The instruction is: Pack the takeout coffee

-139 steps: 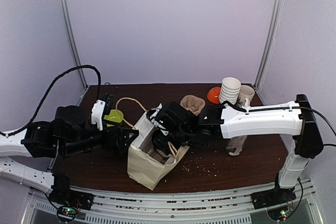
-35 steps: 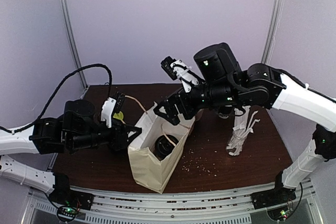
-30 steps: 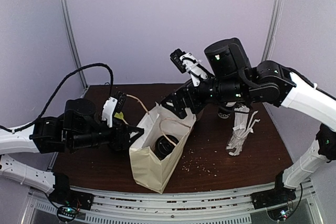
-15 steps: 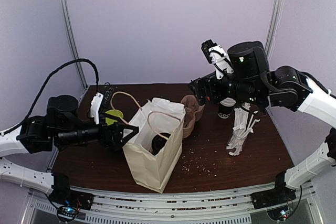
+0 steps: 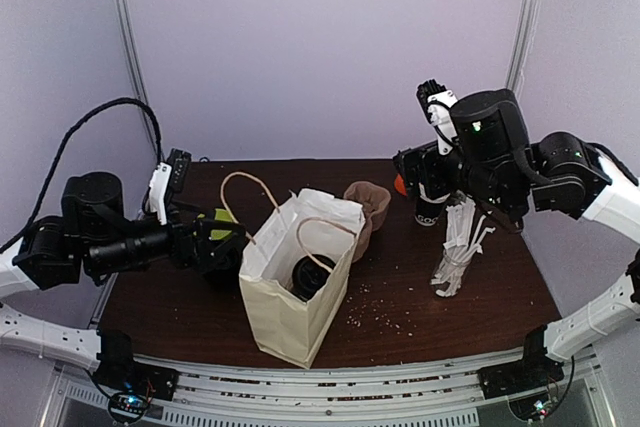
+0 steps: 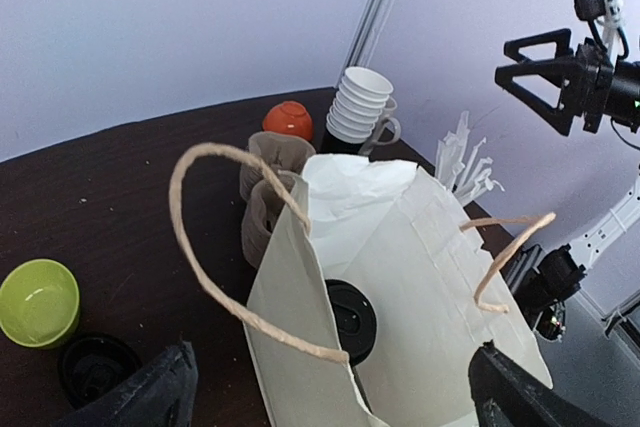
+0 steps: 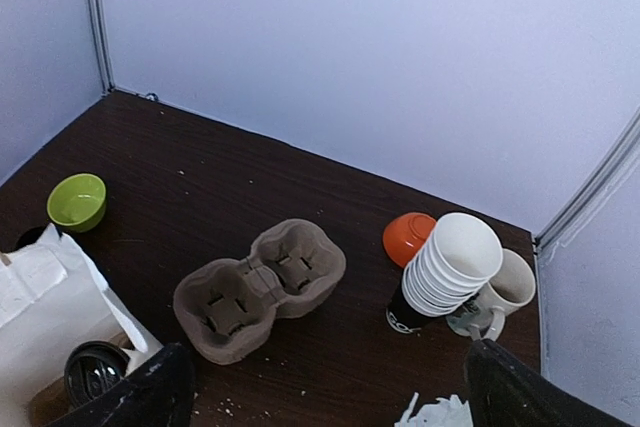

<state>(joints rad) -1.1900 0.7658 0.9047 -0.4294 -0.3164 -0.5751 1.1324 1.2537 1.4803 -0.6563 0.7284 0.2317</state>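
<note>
Top external, dark brown table, scattered crumbs, pale lilac walls; left hand, right hand, fingers spread wide

Light: even, soft, diffuse | shadows: faint | glare: none | focus: sharp, wrist-view edges slightly blurred

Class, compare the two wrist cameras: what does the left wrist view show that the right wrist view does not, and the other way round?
Only the left wrist view: the rope handles of the paper bag, and the right gripper seen whole, open in the air.
Only the right wrist view: the rear left corner post.
Both: the bag with the takeout coffee inside, the green bowl, the orange bowl, the stack of white cups and the cardboard carrier.
</note>
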